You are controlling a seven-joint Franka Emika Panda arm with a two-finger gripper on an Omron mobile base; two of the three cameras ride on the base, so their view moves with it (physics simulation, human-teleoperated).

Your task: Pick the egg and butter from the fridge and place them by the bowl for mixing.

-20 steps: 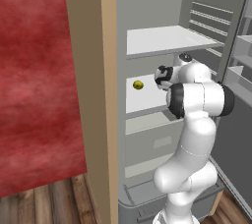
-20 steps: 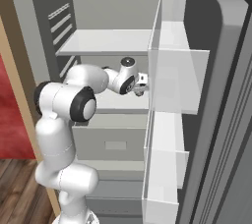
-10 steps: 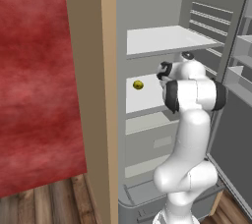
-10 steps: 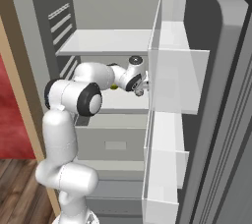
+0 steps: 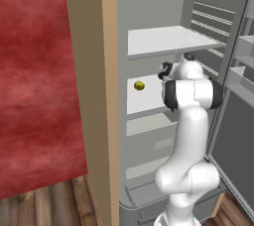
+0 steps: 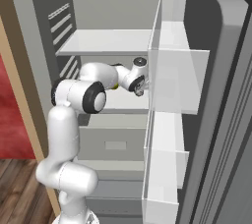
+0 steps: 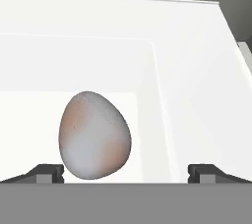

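Reaching into the fridge (image 5: 149,41), the gripper (image 7: 126,171) hovers with jaws spread wide before the egg (image 7: 94,135) on a white shelf (image 7: 187,70)

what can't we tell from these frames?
- Butter and bowl: not identifiable in any view.
- Claw: hand view cuts its fingertips at the bottom edge; the arm's own links hide it in the left base view.
- Egg: whether the claw touches it is unclear; not visible in the left base view.
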